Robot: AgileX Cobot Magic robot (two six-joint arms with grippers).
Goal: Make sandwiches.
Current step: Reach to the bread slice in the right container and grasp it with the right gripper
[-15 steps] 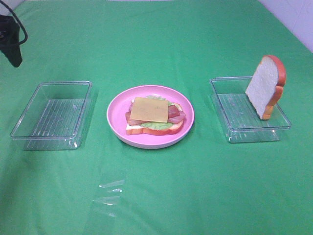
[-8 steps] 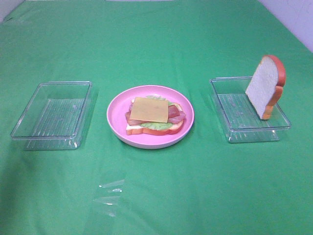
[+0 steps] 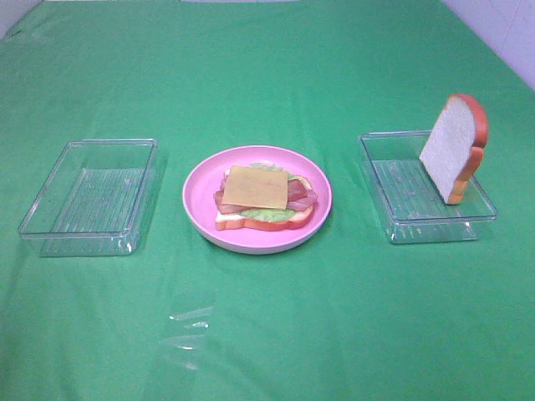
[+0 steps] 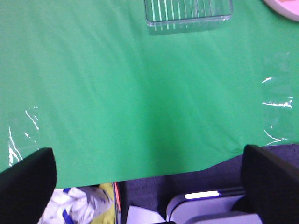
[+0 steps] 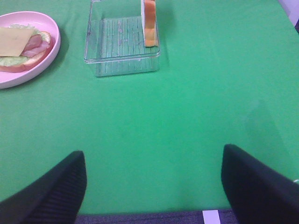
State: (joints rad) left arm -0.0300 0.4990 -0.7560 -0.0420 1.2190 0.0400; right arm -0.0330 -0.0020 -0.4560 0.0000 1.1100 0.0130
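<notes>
Two clear trays (image 3: 89, 197) (image 3: 425, 185) flank pink plate (image 3: 198, 194); open-faced sandwich (image 3: 264, 198) unobstructed; bread slice (image 3: 452, 147) upright in right tray; left gripper (image 4: 149, 182), right gripper (image 5: 154, 186) both spread.

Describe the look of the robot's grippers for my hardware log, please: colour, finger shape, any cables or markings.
Only the wrist views show them. The left gripper and right gripper each have two black, matte fingers with broad, rounded tips. No cables, markings or logos are visible on them. The arms themselves are out of frame.
</notes>
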